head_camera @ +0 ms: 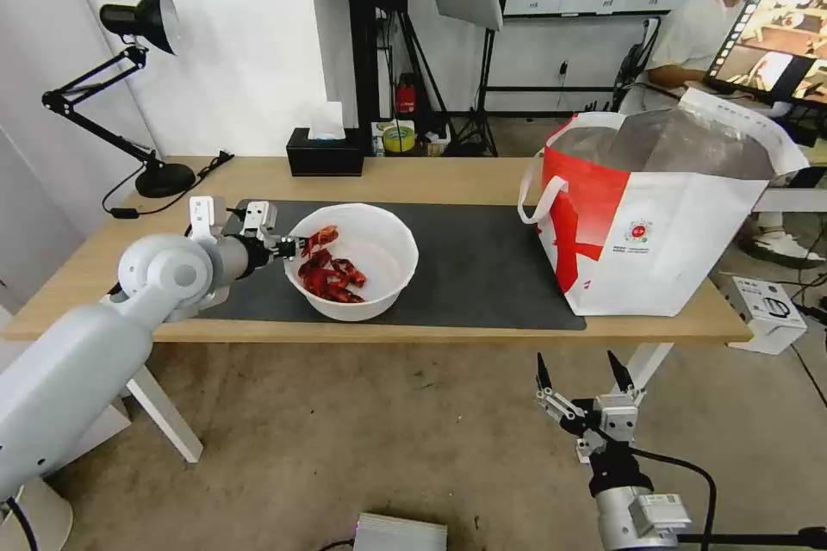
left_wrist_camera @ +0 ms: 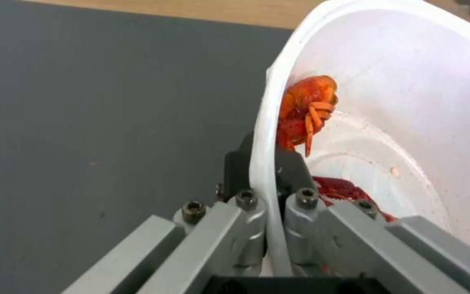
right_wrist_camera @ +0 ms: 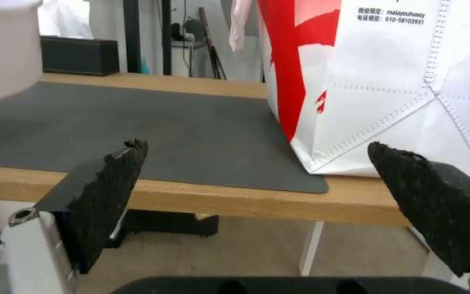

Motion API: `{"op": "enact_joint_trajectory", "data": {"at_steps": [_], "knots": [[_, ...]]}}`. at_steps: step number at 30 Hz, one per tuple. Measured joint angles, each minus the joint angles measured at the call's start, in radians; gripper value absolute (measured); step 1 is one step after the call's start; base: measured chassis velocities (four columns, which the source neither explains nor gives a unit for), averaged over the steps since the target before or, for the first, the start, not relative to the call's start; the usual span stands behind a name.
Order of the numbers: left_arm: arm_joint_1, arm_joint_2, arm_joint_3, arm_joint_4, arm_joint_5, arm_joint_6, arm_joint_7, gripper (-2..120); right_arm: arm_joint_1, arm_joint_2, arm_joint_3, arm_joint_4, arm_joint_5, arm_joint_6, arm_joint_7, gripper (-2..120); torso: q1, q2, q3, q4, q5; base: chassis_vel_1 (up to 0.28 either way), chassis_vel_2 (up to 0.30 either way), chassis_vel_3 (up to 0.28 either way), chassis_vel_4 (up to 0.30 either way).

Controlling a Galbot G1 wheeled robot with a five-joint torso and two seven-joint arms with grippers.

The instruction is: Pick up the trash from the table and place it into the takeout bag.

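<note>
Nearest me, my right gripper (head_camera: 581, 372) is held level in front of the table's (head_camera: 482, 181) front edge, over the floor, its two black fingers spread wide with nothing between them. Further in, my left gripper (head_camera: 291, 248) is pinched on the rim of the white bowl (head_camera: 375, 241), one finger inside the wall and one outside. The bowl is held above the dark mat (head_camera: 482, 263), left of centre, with red crayfish shells (head_camera: 330, 274) piled against the gripper's side. Off to the right, the takeout bag (head_camera: 663, 215) stands upright at the table's end, mouth open, well apart from the bowl. At the back edge sits a black tissue box (head_camera: 325, 153).
</note>
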Motion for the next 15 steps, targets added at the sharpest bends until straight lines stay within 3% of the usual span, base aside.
{"op": "enact_joint_trajectory", "data": {"at_steps": [8,13,15], "knots": [[-0.09,0.004,0.045,-0.05,-0.099,0.0,-0.047,0,0.0,0.0,0.0,0.0,0.0,0.0,0.0,100,0.0,0.0,0.0,0.0001,0.0001,0.0,0.0,0.0,0.0],[-0.216,-0.024,0.137,-0.044,-0.147,-0.003,-0.069,0,0.0,0.0,0.0,0.0,0.0,0.0,0.0,100,0.0,0.0,0.0,0.0001,0.0001,0.0,0.0,0.0,0.0],[-0.3,-0.065,0.201,-0.016,-0.168,-0.004,-0.086,0,0.0,0.0,0.0,0.0,0.0,0.0,0.0,100,0.0,0.0,0.0,-0.0001,0.0002,0.0,0.0,0.0,0.0]]}}
